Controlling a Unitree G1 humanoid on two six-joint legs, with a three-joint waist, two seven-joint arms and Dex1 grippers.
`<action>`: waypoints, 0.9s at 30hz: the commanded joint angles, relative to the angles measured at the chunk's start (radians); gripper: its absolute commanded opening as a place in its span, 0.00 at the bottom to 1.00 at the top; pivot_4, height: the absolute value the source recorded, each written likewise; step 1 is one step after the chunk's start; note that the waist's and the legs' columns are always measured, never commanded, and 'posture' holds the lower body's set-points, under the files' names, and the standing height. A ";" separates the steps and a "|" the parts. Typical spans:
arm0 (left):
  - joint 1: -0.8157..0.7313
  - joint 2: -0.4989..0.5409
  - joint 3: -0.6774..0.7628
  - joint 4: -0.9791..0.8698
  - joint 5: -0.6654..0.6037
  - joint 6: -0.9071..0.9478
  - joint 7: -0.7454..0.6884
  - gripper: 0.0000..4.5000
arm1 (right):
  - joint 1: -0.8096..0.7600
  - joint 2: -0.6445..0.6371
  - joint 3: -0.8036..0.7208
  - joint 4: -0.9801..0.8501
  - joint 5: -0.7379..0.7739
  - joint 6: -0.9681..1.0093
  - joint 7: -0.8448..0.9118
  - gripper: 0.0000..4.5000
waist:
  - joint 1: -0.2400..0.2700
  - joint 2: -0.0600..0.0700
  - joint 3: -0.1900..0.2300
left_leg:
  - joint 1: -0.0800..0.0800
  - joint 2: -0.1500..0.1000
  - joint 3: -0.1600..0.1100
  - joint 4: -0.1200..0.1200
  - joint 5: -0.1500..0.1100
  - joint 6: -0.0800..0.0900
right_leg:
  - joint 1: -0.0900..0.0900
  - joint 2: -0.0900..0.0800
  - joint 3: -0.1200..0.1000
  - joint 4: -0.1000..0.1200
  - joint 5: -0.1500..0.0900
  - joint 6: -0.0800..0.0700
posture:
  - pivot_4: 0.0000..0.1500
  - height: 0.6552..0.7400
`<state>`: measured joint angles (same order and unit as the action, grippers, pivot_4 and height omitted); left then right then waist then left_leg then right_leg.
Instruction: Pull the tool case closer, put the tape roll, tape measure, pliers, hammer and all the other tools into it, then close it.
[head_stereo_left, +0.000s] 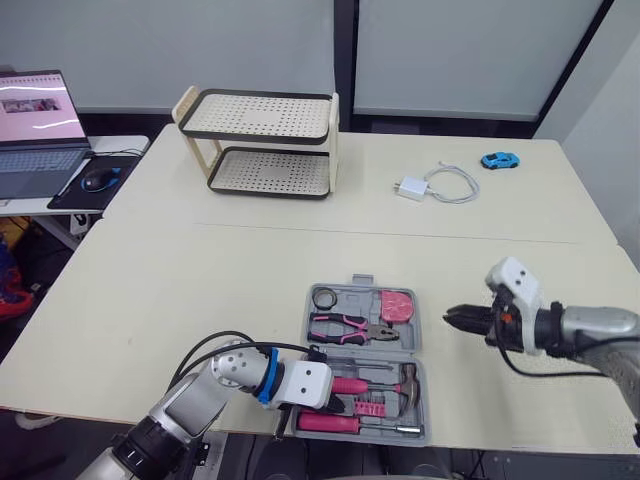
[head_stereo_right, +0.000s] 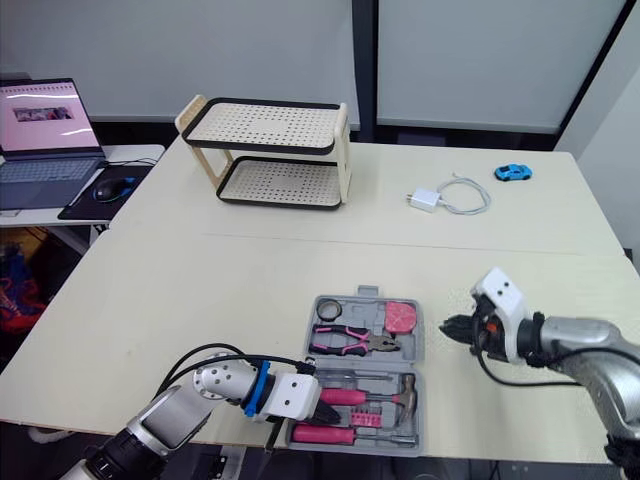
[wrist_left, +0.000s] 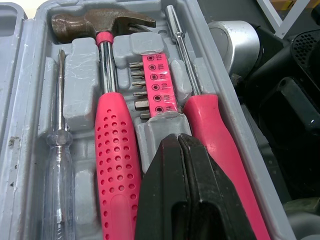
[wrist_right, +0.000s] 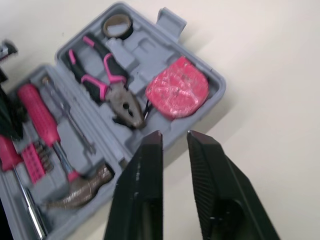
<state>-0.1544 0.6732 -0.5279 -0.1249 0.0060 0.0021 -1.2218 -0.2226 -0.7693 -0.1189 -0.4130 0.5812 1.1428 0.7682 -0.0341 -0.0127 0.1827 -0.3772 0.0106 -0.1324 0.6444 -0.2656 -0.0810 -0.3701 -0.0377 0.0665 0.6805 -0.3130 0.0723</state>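
Seven items are seated in the open grey plastic tool case (head_stereo_left: 358, 297), which lies flat on the cream table (head_stereo_left: 200, 280) close to its near edge. The far half holds the black tape roll (head_stereo_left: 323, 297), the pink-and-black pliers (head_stereo_left: 350, 327) and the pink tape measure (head_stereo_left: 397, 306). The near half holds the pink-handled hammer (wrist_left: 107, 115), a pink-handled screwdriver (wrist_left: 215, 130), a pink bit holder (wrist_left: 155, 87) and a clear-handled screwdriver (wrist_left: 59, 160), each in its moulded recess.

The left gripper (wrist_left: 178, 139) sits over the near half with its fingers pressed together and nothing between them, probably seating the tools. The right gripper (wrist_right: 175, 135) hovers just beside the case's right edge, fingers slightly apart and empty, likely staged to fold the case.

Assessment: packing appears complete, and closing is not yet done.
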 joint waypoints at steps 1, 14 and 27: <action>0.010 0.020 -0.031 0.060 0.051 0.000 -0.011 0.00 | -0.094 0.077 0.023 0.097 -0.009 0.087 -0.106 0.41 | 0.000 0.001 -0.001 | 0.000 0.000 0.000 0.000 0.000 0.000 | 0.000 0.000 0.000 0.000 0.000 0.000 | 1.00 0.94; -0.015 0.030 -0.041 0.102 0.061 -0.007 -0.032 0.00 | -0.128 0.373 0.004 0.214 -0.109 0.067 -0.347 1.00 | -0.002 0.005 -0.003 | -0.001 0.000 0.000 -0.001 0.000 0.000 | -0.002 0.000 0.000 0.001 0.000 0.000 | 1.00 0.94; -0.025 0.036 -0.053 0.107 0.071 -0.001 -0.054 0.00 | -0.139 0.445 0.022 0.374 -0.105 0.066 -0.320 1.00 | -0.024 0.010 -0.008 | 0.001 0.000 0.000 -0.001 0.000 0.000 | -0.001 0.001 0.000 0.002 0.000 0.000 | 1.00 0.94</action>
<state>-0.1990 0.6809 -0.5469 -0.0787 0.0061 -0.0293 -1.2733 -0.3560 -0.3299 -0.0980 -0.0521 0.4651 1.1725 0.4564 -0.0584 -0.0031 0.1752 -0.3757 0.0107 -0.1325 0.6434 -0.2656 -0.0808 -0.3710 -0.0370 0.0669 0.6822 -0.3130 0.0723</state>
